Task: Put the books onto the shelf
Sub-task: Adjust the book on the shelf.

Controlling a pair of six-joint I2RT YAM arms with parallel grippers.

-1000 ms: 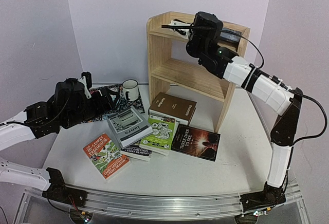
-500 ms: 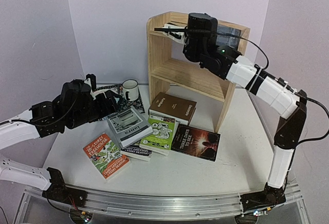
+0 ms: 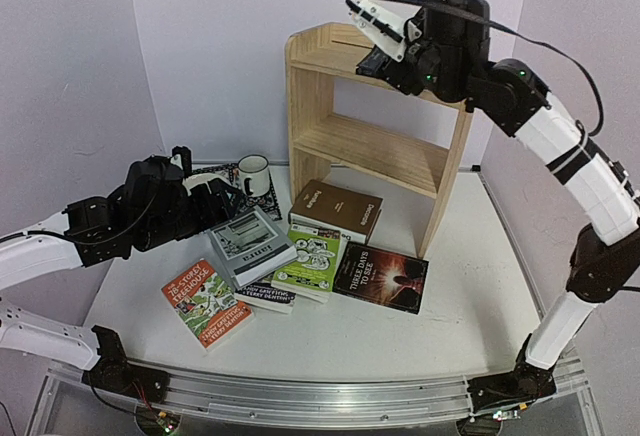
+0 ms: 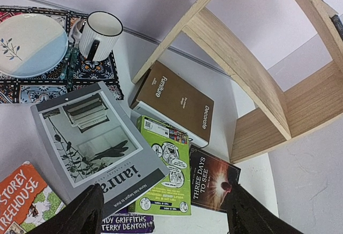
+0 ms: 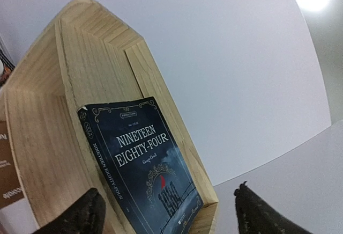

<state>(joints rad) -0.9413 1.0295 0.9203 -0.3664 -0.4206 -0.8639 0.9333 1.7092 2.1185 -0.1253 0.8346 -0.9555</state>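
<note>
The pine shelf (image 3: 370, 146) stands at the back of the table. A dark "Nineteen Eighty-Four" book (image 5: 144, 159) rests on its top board against the wood. My right gripper (image 3: 378, 44) hovers above that board, open, its fingers (image 5: 80, 215) apart from the book. On the table lie the brown "Decorate" book (image 3: 335, 206), a grey book (image 3: 250, 244), a green paperback (image 3: 312, 256), a dark "Three Days to See" (image 3: 382, 278), an orange Treehouse paperback (image 3: 205, 301) and a dark purple one (image 3: 265, 299) under the grey. My left gripper (image 3: 215, 196) hangs open left of the pile, holding nothing.
A patterned mat (image 4: 91, 70) with a plate (image 4: 29, 43) and a striped mug (image 3: 253, 174) sits at the back left, close behind my left gripper. The shelf's side panel (image 4: 236, 62) stands just right of the books. Walls enclose the table's back and sides.
My right gripper has risen and drawn back from the top board, leaving the dark book there. My left arm has shifted slightly right toward the pile.
</note>
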